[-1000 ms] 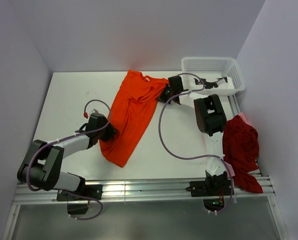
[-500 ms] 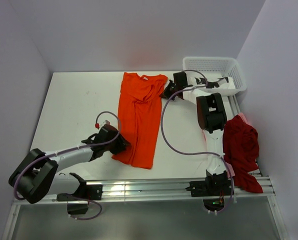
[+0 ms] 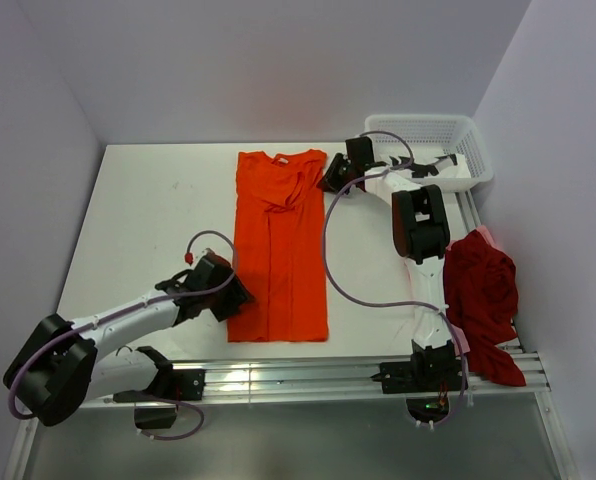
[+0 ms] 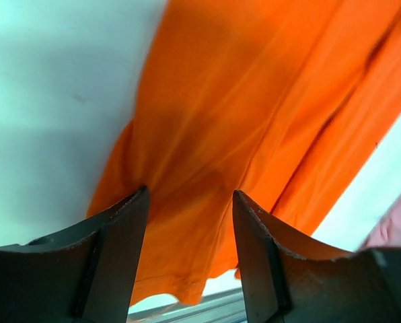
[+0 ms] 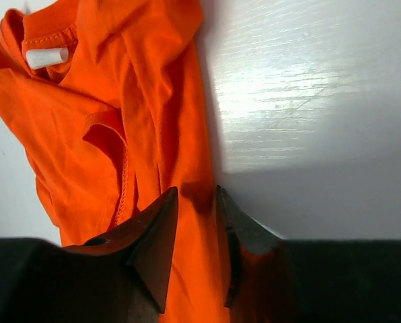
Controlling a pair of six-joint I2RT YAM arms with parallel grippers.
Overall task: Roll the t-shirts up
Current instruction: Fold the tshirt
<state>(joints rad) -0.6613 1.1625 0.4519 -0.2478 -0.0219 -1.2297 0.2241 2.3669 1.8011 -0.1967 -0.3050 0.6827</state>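
Note:
The bright orange t-shirt (image 3: 278, 250) lies flat on the table (image 3: 148, 220), folded into a long strip, collar at the far end. My left gripper (image 3: 240, 300) sits at the strip's near left corner. Its jaws (image 4: 190, 202) stand open, with orange cloth (image 4: 254, 101) lying slack between and beyond them. My right gripper (image 3: 328, 180) is at the far right corner by the sleeve. Its fingers (image 5: 196, 195) are parted and straddle the shirt's edge (image 5: 153, 101) without pinching it. A dark red t-shirt (image 3: 483, 290) is heaped at the right edge on something pale pink (image 3: 486, 236).
A white mesh basket (image 3: 423, 135) stands at the far right corner behind the right arm. Grey walls close in the table on three sides. A metal rail (image 3: 278, 378) with the arm bases runs along the near edge, just beyond the shirt's hem.
The orange shirt went from a slanted, bunched lie to a straight flat strip. My left gripper dragged its hem toward the near edge and rightward. Both grippers have opened and released the cloth.

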